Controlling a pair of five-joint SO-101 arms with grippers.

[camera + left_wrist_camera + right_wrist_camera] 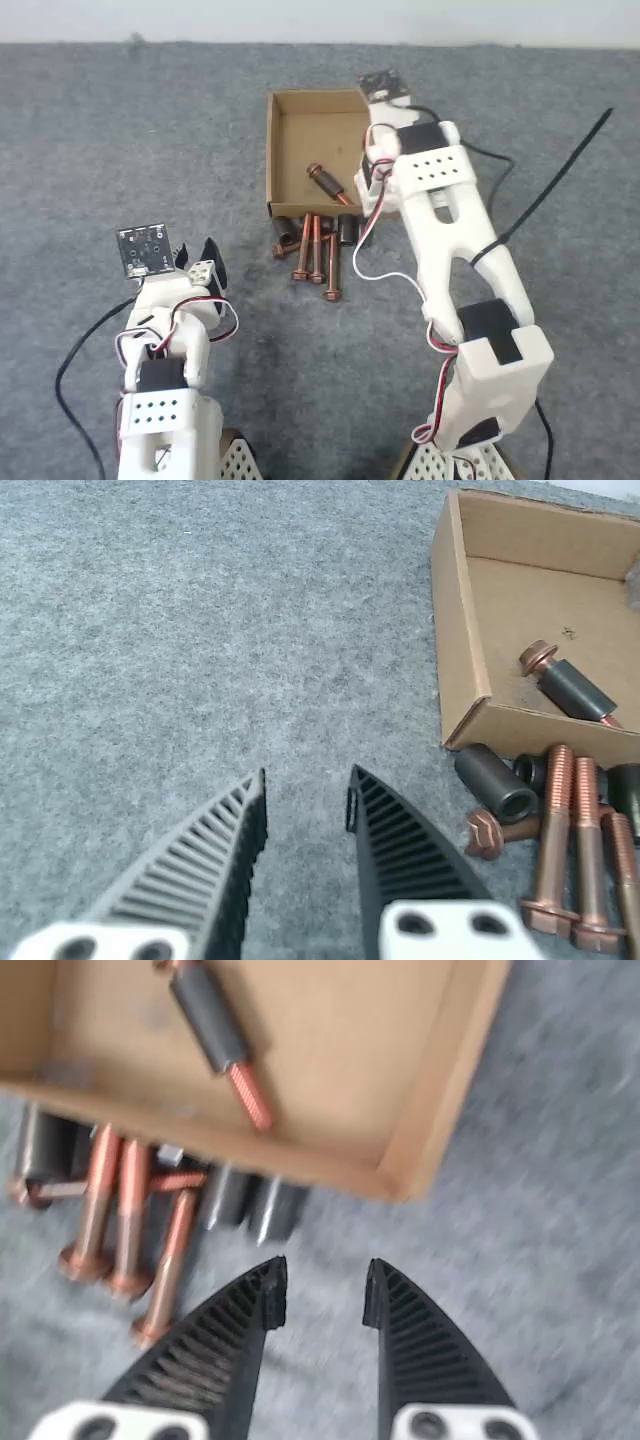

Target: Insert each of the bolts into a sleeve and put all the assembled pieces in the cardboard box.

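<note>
Standing at a pick, by my read. One assembled piece, a bolt through a sleeve, lies inside the cardboard box, and the rest is not yet mated. The loose bolts sit bunched on the grey carpet just outside the box's near wall, heads toward the arms. The dark sleeves lie among their tips at that wall.

Jaws of the left gripper are apart with nothing between them. It hangs over bare carpet, well apart from the pile. Jaws of the right gripper are also apart and empty. It sits over carpet near the box's corner, close to the sleeves.

Next move, as I judge it:
- One arm takes a sleeve and the other takes a bolt by the shank, then they line up the axes and push through.
- The bolts touch each other, so the fingers need to single out an outer one.
- Nudging the neighbours is the likely fault.

View differences:
- **Left wrist view:** it looks into the open bore of the nearest sleeve and shows a crosswise bolt beside the parallel ones. Both are hard to make out from the high view.
- **Right wrist view:** it shows the threaded tip poking out of the sleeve in the box.
- **High view:** the right arm covers the box's right wall, but this view places both arms relative to the pile.
</note>
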